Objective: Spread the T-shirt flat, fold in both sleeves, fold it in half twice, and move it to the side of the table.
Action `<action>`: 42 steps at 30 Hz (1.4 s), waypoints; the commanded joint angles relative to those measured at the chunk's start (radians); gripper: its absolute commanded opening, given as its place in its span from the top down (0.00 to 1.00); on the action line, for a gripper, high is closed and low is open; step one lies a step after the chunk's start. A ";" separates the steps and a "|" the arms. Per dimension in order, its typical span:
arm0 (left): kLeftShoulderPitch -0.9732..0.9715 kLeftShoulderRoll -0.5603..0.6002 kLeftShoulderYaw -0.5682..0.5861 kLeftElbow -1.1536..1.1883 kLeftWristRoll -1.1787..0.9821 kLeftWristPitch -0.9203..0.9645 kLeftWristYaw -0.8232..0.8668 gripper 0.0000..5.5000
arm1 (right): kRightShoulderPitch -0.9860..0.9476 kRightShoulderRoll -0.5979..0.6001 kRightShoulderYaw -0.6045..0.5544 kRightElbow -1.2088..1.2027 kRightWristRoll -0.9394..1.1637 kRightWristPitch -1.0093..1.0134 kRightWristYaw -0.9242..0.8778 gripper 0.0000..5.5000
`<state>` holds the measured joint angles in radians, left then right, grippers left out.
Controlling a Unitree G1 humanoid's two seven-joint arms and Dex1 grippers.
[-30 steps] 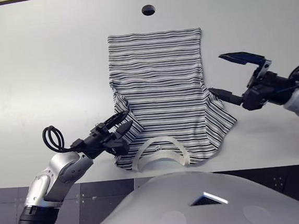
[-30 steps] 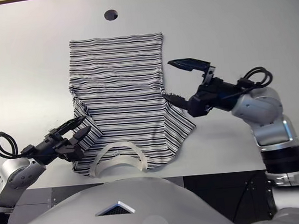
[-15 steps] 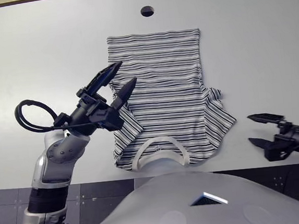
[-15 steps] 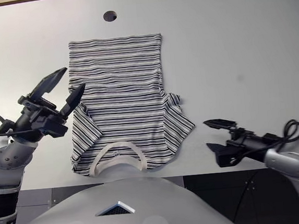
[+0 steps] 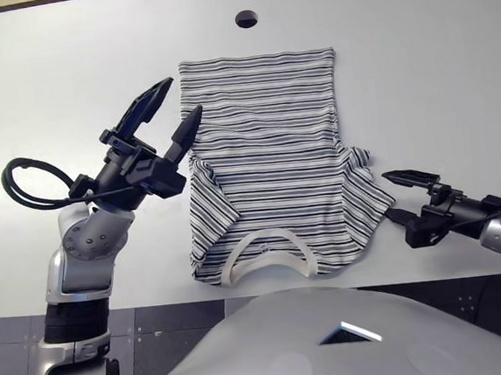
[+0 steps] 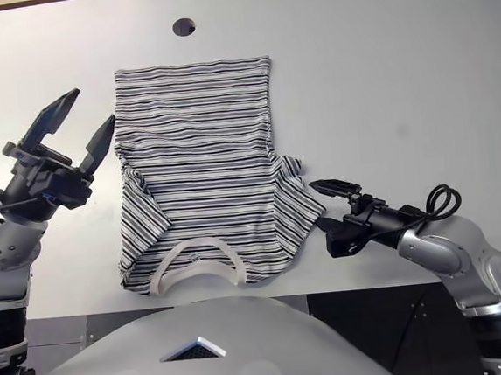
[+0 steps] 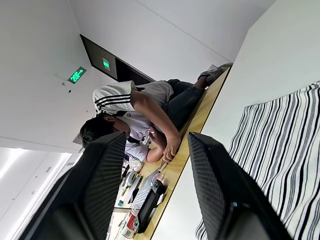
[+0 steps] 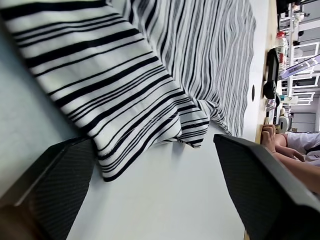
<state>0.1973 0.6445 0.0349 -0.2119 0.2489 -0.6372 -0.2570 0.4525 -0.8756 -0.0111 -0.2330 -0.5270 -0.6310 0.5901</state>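
A white table (image 5: 64, 63) seen from above, with a black-and-white striped T-shirt (image 5: 269, 151) lying in the middle of it. The shirt's pale collar (image 5: 264, 239) is at the near edge and its straight hem points to the far side, just short of a round cable hole (image 5: 246, 18). Lying lengthways like this, the shirt can be folded along its long sides.

The left sleeve (image 5: 209, 195) lies turned in on top of the body as a slanted flap, so the left edge is fairly straight. On the right, the cloth of the right sleeve (image 5: 367, 196) fans out past the line of the body and ends in a small rumpled corner. That side looks as if it needs more tidying before the halving folds.

The left gripper (image 5: 181, 99) hangs in the air over the left edge of the shirt. Its jaws are partly open and hold nothing, and it is probably raised this way so that it does not drag the folded sleeve.

The right gripper (image 5: 393, 196) sits low over the table at the near right, just beside the flared cloth. Its jaws are also open and empty. From the right wrist view, the striped edge lies between its two dark fingers (image 8: 60, 185), which suggests it is placed to pinch that edge and carry it inward.

Neither halving fold is made, and the shirt is not yet at the table's side.
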 commanded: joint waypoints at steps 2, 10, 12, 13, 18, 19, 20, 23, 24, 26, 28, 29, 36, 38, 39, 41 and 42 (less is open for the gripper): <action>-0.011 -0.008 0.007 0.013 -0.005 -0.006 -0.010 0.58 | -0.001 -0.010 0.041 0.051 -0.051 0.045 0.002 0.36; 0.012 -0.019 0.013 0.009 -0.009 -0.008 -0.008 0.58 | -0.015 -0.042 0.042 0.072 -0.049 0.051 -0.014 0.64; 0.019 -0.021 0.015 0.005 -0.009 -0.009 -0.009 0.58 | -0.020 -0.046 0.046 0.080 -0.050 0.049 -0.016 0.70; 0.021 -0.023 0.014 0.004 -0.010 -0.009 -0.010 0.58 | -0.022 -0.046 0.051 0.083 -0.050 0.048 -0.018 0.72; 0.028 -0.023 0.012 -0.003 -0.015 -0.010 -0.015 0.58 | -0.018 -0.050 0.066 0.083 -0.047 0.046 -0.024 0.88; 0.029 -0.023 0.011 -0.004 -0.016 -0.011 -0.016 0.58 | -0.017 -0.050 0.068 0.082 -0.047 0.046 -0.025 0.91; 0.031 -0.024 0.011 -0.007 -0.017 -0.010 -0.017 0.58 | -0.016 -0.052 0.070 0.082 -0.046 0.045 -0.026 0.95; 0.035 -0.025 0.011 -0.014 -0.018 -0.009 -0.017 0.58 | -0.015 -0.056 0.078 0.078 -0.042 0.043 -0.026 0.98; 0.036 -0.026 0.011 -0.015 -0.018 -0.008 -0.017 0.58 | -0.016 -0.055 0.082 0.076 -0.042 0.043 -0.026 0.98; 0.037 -0.027 0.012 -0.017 -0.018 -0.007 -0.017 0.58 | -0.017 -0.055 0.085 0.074 -0.041 0.043 -0.028 0.98; 0.037 -0.030 0.013 -0.017 -0.018 -0.006 -0.017 0.58 | -0.020 -0.053 0.072 0.070 -0.031 0.042 -0.041 0.98; 0.037 -0.031 0.013 -0.017 -0.018 -0.006 -0.016 0.58 | -0.023 -0.051 0.063 0.063 -0.021 0.042 -0.047 0.98; 0.037 -0.034 0.011 0.007 -0.014 -0.019 -0.015 0.58 | -0.057 -0.010 -0.011 -0.051 0.125 0.060 -0.080 0.98; 0.039 -0.031 0.006 0.017 -0.012 -0.029 -0.019 0.58 | -0.056 0.001 -0.008 -0.069 0.128 0.064 -0.083 0.98; 0.040 -0.031 0.003 0.020 -0.011 -0.033 -0.020 0.58 | -0.057 0.007 -0.009 -0.075 0.125 0.066 -0.086 0.98; 0.042 -0.031 -0.001 0.029 -0.006 -0.041 -0.022 0.58 | -0.063 0.020 0.001 -0.080 0.114 0.068 -0.087 0.98; 0.042 -0.031 -0.003 0.034 -0.005 -0.045 -0.023 0.58 | -0.067 0.024 0.010 -0.081 0.106 0.067 -0.087 0.98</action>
<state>0.2342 0.6102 0.0411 -0.1956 0.2389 -0.6773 -0.2652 0.4022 -0.8636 -0.0132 -0.3044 -0.4091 -0.5708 0.5042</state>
